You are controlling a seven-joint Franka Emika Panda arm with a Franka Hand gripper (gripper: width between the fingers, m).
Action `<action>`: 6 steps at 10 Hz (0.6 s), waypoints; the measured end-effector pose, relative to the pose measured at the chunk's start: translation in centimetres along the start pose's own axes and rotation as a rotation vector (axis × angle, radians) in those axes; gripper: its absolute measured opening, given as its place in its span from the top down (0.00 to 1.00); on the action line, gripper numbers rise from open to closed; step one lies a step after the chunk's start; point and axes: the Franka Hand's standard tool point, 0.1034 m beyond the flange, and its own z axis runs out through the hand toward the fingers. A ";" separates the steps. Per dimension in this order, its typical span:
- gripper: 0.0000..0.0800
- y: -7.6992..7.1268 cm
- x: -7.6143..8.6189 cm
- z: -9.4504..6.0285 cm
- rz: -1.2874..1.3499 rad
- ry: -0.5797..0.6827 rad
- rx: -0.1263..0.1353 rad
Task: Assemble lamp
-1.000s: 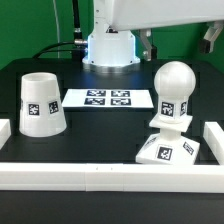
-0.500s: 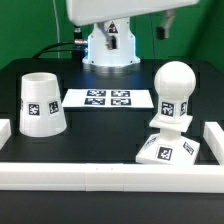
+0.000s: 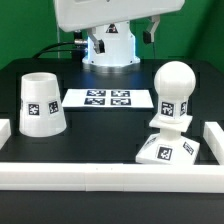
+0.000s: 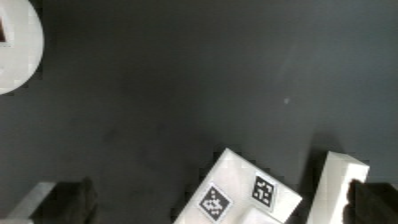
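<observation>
The white tapered shade (image 3: 40,103) stands on the black table at the exterior view's left. The round-headed bulb (image 3: 173,94) stands upright on the square base (image 3: 165,150) at the exterior view's right. The arm (image 3: 110,15) hangs high over the back of the table; its fingers are not clear in that view. In the wrist view my gripper (image 4: 221,205) is open and empty, with its dark fingertips (image 4: 63,200) far apart. A tagged corner of the base (image 4: 240,190) shows well below them.
The marker board (image 3: 98,98) lies flat between the shade and the bulb. White border rails run along the front (image 3: 100,175) and both sides; one shows in the wrist view (image 4: 342,185). A white curved edge (image 4: 15,50) sits at the wrist view's border.
The arm has swung toward the exterior view's left and looms larger at the top. The shade, bulb and base have not moved.
</observation>
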 end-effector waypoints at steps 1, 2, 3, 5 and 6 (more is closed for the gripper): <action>0.13 0.5 -0.9 1.1 -0.026 0.008 -0.009; 0.13 1.3 -2.4 2.3 -0.015 0.005 -0.014; 0.13 2.7 -4.2 3.1 -0.039 -0.003 -0.011; 0.13 5.8 -6.5 3.7 -0.079 -0.007 0.007; 0.13 5.5 -6.3 3.6 -0.061 -0.006 0.006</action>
